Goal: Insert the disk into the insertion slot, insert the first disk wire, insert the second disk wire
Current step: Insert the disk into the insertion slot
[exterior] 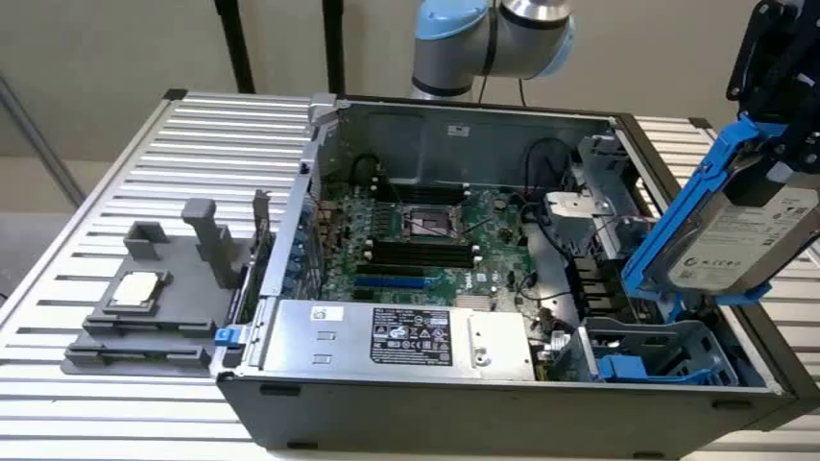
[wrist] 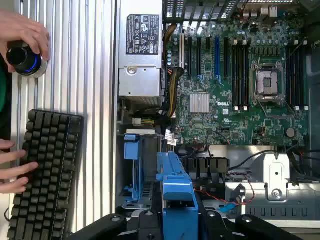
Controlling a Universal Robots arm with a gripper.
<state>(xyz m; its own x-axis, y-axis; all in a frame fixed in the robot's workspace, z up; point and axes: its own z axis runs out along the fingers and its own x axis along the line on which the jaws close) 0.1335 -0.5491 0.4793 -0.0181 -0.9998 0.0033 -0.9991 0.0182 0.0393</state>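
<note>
- Gripper (exterior: 784, 144) jaws pinch the disk (exterior: 750, 235) by its blue carrier, tilted in the air over the open case
- Insertion slot (exterior: 654, 351) sits below it, apart
- Black cables (wrist: 195, 149) lie beside the slot, power-supply box (exterior: 397, 336) near
- A hand (wrist: 12, 170) rests on a keyboard (wrist: 47, 170)

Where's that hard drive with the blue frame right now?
At the exterior view's right, the disk hangs tilted in the gripper, above the open computer case and over the insertion slot in the case's near corner.

Disk (exterior: 750, 230) tilted above insertion slot (exterior: 666, 346) (case (exterior: 513, 413) corner, exterior view's right)
</note>
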